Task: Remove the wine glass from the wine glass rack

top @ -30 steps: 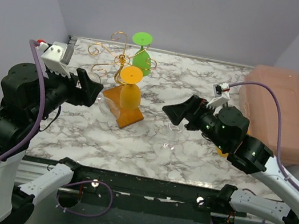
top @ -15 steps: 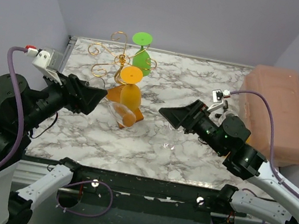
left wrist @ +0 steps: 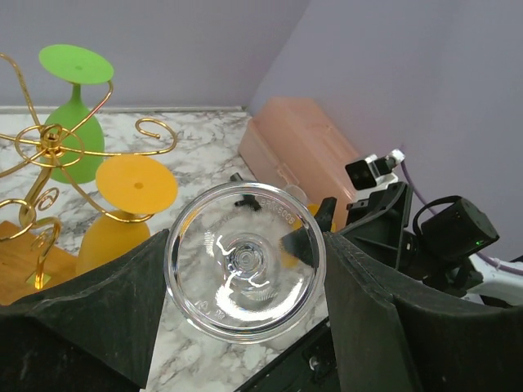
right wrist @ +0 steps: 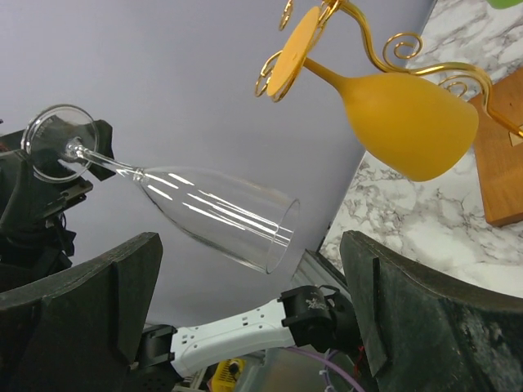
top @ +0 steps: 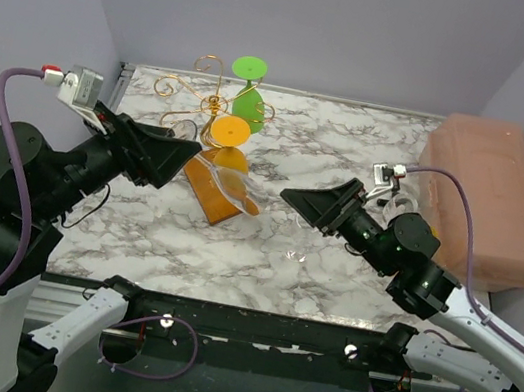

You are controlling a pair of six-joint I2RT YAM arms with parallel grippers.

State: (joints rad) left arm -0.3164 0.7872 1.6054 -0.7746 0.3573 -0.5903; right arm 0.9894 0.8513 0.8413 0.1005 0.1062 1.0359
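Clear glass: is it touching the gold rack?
Apart. The right wrist view shows the clear glass out in the air, with bare wall showing all the way between it and the gold rack.

A white marble-patterned surface (top: 349, 161) with grey veining was bounded by plain lilac walls (top: 372, 33). A salmon-pink rectangular box (top: 491, 191) lay along the surface's right edge, against the wall. A green glass (top: 249, 102) and an orange glass (top: 230, 131) hung foot-up at the rear left, the orange one nearer the front.
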